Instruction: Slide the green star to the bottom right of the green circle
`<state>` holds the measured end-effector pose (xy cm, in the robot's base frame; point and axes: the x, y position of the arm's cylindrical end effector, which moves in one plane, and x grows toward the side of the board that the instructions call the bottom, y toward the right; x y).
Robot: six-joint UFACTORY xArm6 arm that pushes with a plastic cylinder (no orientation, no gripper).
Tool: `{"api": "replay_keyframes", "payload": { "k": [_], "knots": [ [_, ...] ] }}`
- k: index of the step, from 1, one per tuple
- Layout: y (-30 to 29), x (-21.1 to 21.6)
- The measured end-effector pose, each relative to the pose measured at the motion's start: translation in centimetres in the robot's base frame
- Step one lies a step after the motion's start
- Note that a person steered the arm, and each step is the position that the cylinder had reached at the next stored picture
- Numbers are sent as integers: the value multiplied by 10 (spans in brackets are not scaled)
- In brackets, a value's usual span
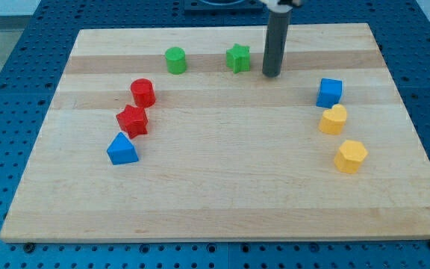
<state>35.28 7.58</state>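
The green star [238, 57] lies near the view's top, a little right of the middle of the wooden board [222, 187]. The green circle [175, 60] lies to its left, at about the same height, with a gap between them. My tip [272, 75] rests on the board just to the right of the green star and slightly lower, close to it but not touching.
A red circle [142, 92], a red star [133, 119] and a blue triangle [122, 149] lie at the view's left. A blue cube [330, 92], a yellow heart [334, 119] and a yellow hexagon [350, 156] lie at the right.
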Motion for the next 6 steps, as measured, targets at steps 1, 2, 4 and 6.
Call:
{"api": "replay_keyframes", "payload": {
  "k": [1, 2, 4, 6],
  "knots": [
    [-20, 66],
    [23, 4],
    [-88, -94],
    [-85, -76]
  ]
}}
